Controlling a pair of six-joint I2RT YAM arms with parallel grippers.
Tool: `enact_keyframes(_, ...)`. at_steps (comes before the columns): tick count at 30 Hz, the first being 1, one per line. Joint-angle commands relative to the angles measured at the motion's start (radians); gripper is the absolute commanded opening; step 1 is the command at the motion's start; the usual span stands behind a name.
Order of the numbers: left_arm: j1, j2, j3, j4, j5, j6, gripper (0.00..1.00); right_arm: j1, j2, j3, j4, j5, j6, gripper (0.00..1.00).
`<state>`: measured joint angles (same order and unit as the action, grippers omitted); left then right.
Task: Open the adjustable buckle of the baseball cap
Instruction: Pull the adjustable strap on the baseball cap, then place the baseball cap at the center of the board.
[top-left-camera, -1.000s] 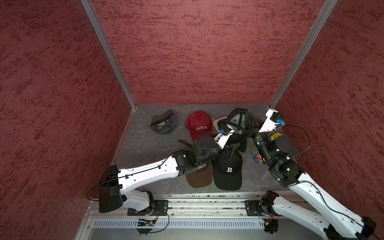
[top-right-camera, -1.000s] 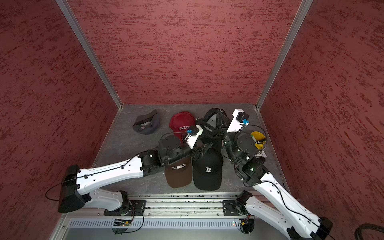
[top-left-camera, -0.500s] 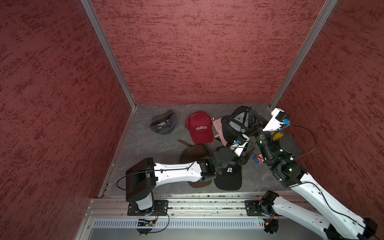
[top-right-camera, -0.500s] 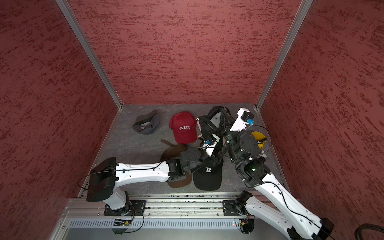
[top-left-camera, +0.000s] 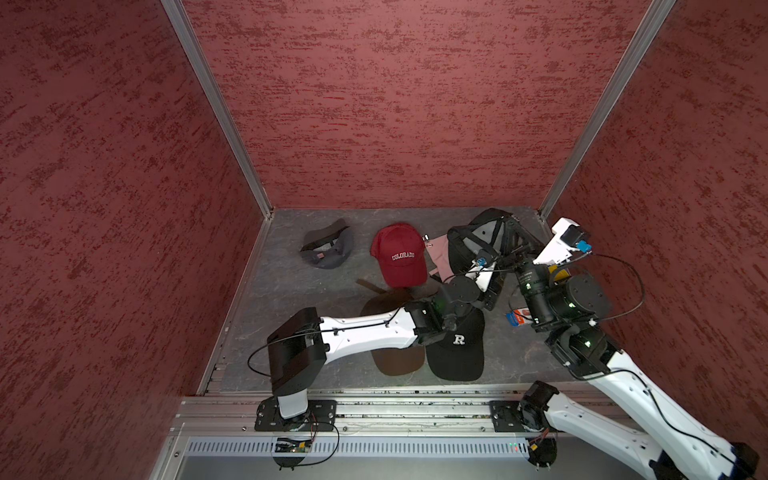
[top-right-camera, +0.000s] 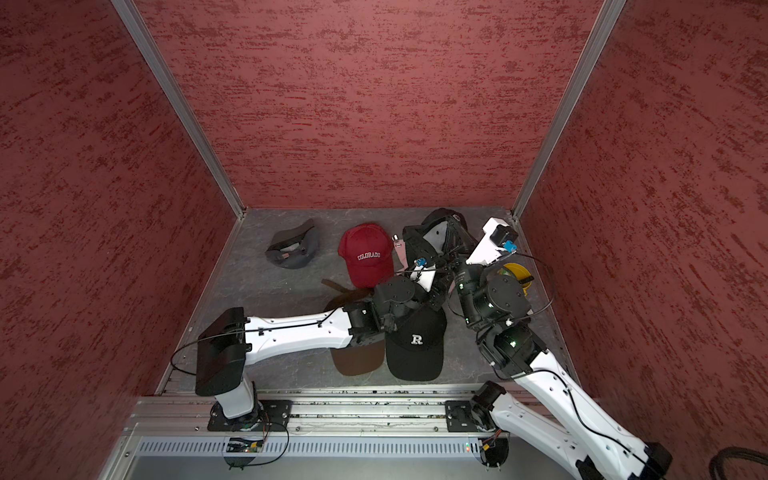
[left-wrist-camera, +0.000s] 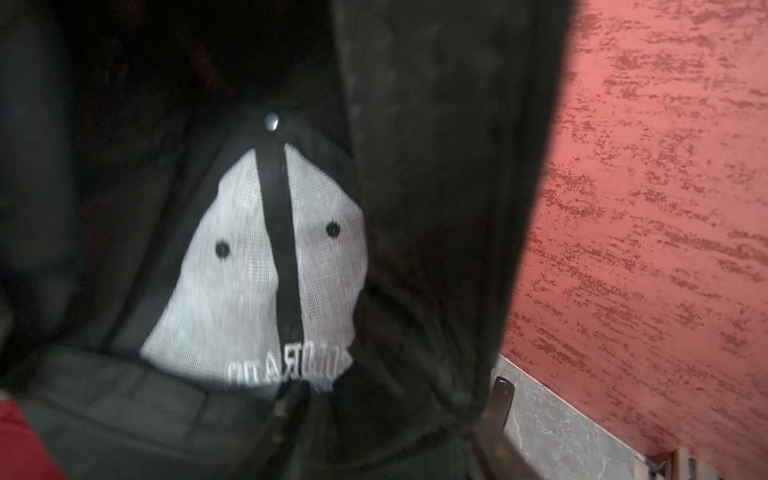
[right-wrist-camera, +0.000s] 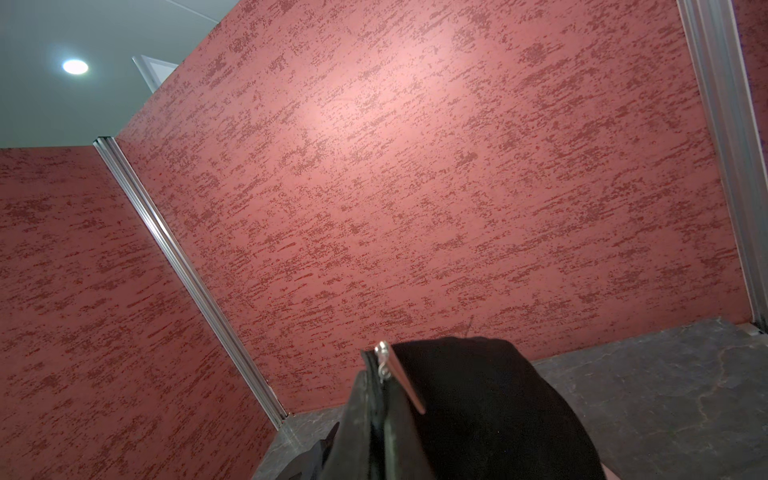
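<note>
Black baseball cap (top-left-camera: 484, 239), white lining showing, hangs right of centre above the grey surface (top-left-camera: 291, 299), silver buckle (right-wrist-camera: 384, 361) exposed, right gripper (top-left-camera: 508, 261) clamped on its rear edge, left gripper (top-left-camera: 490, 287) just below, its opening impossible to tell.

A red COLORADO cap (top-left-camera: 399, 257) is lying between a grey cap (top-left-camera: 328, 249) and a pink cap (top-left-camera: 439, 254), while a brown cap (top-left-camera: 397, 359) is lying just beside a black R cap (top-left-camera: 457, 353).

Matt black cloth cap (right-wrist-camera: 478, 411), shiny metal buckle (right-wrist-camera: 400, 377), rough-textured red walls (right-wrist-camera: 415, 187)
</note>
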<state>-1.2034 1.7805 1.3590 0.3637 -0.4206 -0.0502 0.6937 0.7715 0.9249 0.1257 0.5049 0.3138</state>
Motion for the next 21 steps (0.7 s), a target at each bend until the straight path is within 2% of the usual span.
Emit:
enact_keyframes(1, 0.004, 0.008, 0.015, -0.071, 0.033, -0.013, 0.38, 0.000, -0.003, 0.023, 0.017, 0.017, -0.016, 0.00)
enact_keyframes(6, 0.006, -0.030, 0.003, -0.152, 0.059, -0.019, 0.16, 0.000, 0.001, 0.005, 0.036, 0.005, -0.021, 0.00)
enact_keyframes(10, 0.017, -0.093, -0.038, -0.202, 0.082, -0.024, 0.04, 0.000, 0.006, -0.008, 0.044, -0.013, -0.028, 0.02)
enact_keyframes(14, 0.055, -0.171, -0.075, -0.288, 0.183, -0.053, 0.00, 0.000, 0.005, -0.027, 0.067, -0.076, -0.055, 0.17)
enact_keyframes(18, 0.106, -0.251, -0.103, -0.415, 0.293, -0.112, 0.00, -0.002, 0.019, -0.030, 0.077, -0.167, -0.091, 0.39)
enact_keyframes(21, 0.152, -0.335, -0.153, -0.498, 0.355, -0.165, 0.00, 0.000, 0.027, -0.031, 0.092, -0.250, -0.124, 0.47)
